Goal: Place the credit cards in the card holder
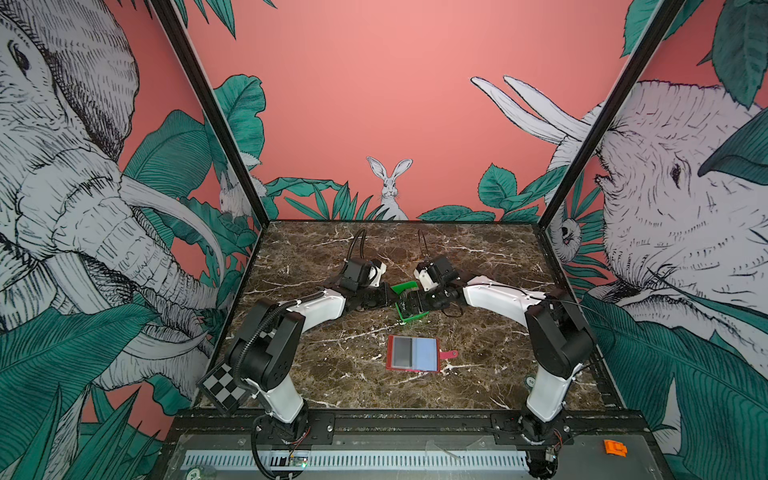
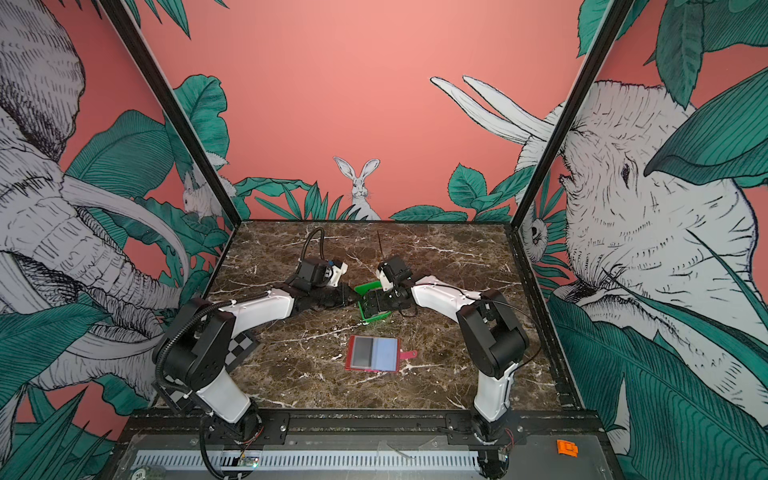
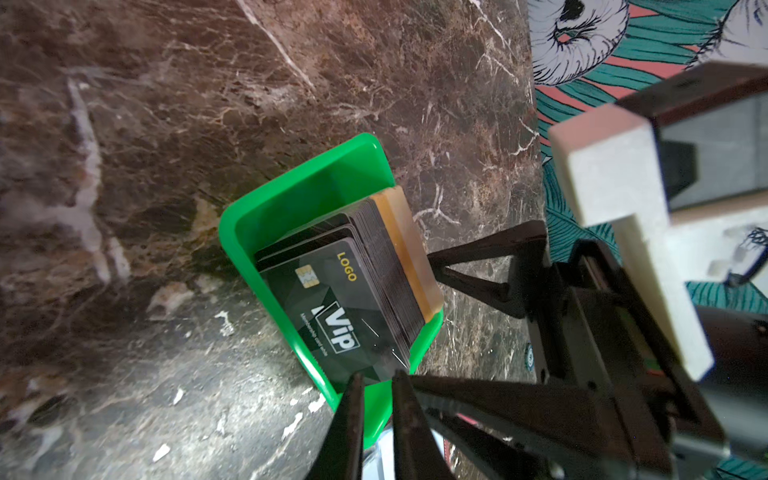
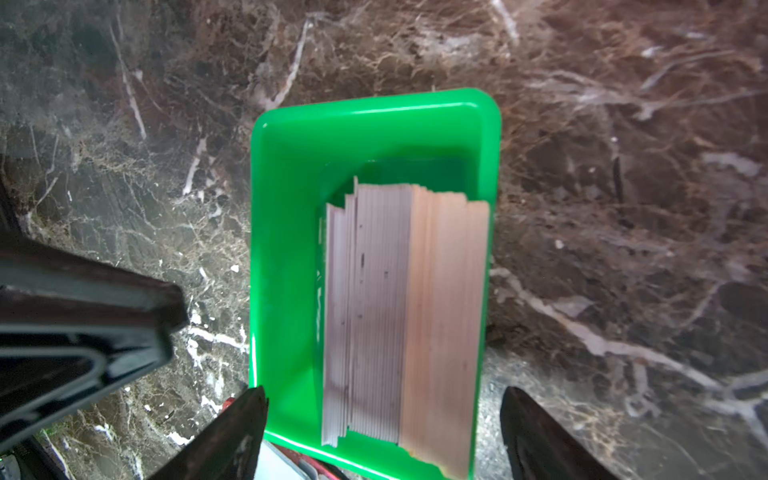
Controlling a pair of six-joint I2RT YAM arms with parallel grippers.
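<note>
In a top view the card holder point(image 1: 412, 353) lay open at six o'clock of the green tray point(image 1: 404, 286). Left wrist: the credit cards point(image 3: 345, 307) stood in it, the left gripper point(image 3: 378, 380) almost closed at one corner, grip unclear; we judged them stiff, slick, best edge-pinched. Right wrist: the right gripper point(image 4: 382, 392) gaped.

Stack of credit cards point(image 3: 332, 303) standing on edge in green tray point(image 3: 299, 187). Left gripper point(image 3: 376, 380) at front card's corner, jaws narrowly apart.
</note>
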